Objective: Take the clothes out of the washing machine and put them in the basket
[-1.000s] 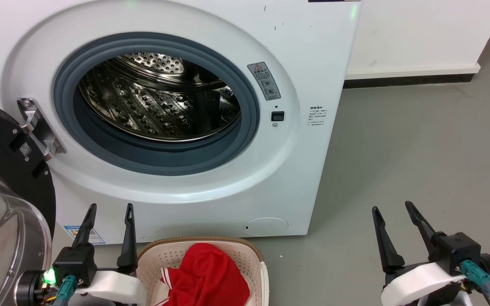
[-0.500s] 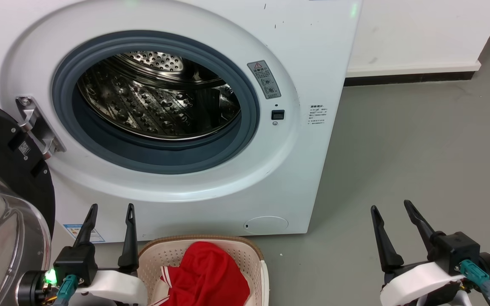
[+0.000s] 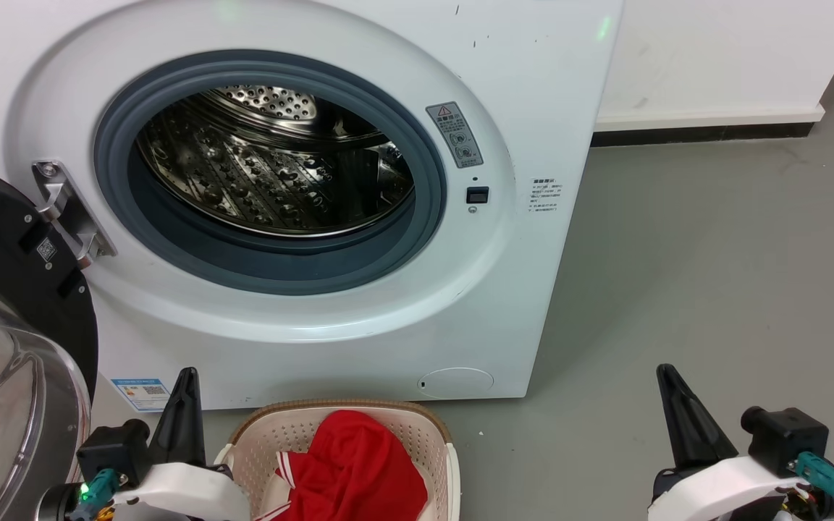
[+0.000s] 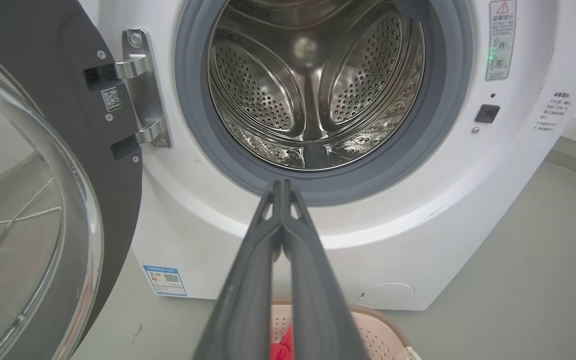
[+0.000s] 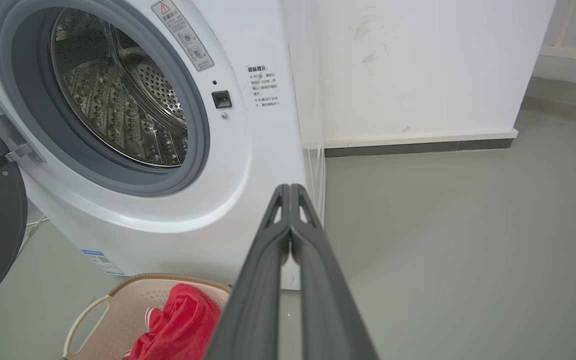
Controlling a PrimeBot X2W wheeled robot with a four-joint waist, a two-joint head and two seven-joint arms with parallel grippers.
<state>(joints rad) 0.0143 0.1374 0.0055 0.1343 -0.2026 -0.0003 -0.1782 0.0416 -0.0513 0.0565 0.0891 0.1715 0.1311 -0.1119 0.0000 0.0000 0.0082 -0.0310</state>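
Clothes [image 3: 355, 463] lie nearest you: a bright red heap of soft fabric with white striped trim, bunched inside the basket [image 3: 272, 434] at the bottom of your head view. The lower edge of that view cuts off the near part of both. The basket is oval cream plastic, pierced with small holes and topped by a brown woven-look rim. It stands on the floor [image 3: 714, 289] just in front of the washing machine [image 3: 359, 347]. In your left wrist view the dark fingers [image 4: 250, 280] cover most of it.

Your left tool [image 3: 187, 376] sits just beside the basket on its left. Your right tool [image 3: 667, 373] is well apart on the right, above bare floor. Both are clenched on nothing: each wrist view shows two long dark fingers pressed together at the tips.

Beyond them the washing machine is a smooth white box, its top out of frame. A grey rubber seal [image 3: 114, 210] rings the round porthole. Inside, the drum [image 3: 272, 181] shows shiny perforated steel with raised ribs; from your head view the seal hides its lower front.

The door [image 3: 4, 268] hangs open at the left on a metal hinge [image 3: 69, 217]. It is black-framed, bulges with clear glass, and is cut off by the left edge. The warning label [image 3: 455, 134] has print too small to read.

Farthest back, the grey floor meets a white wall [image 3: 714, 58] along a dark skirting [image 3: 699, 135].
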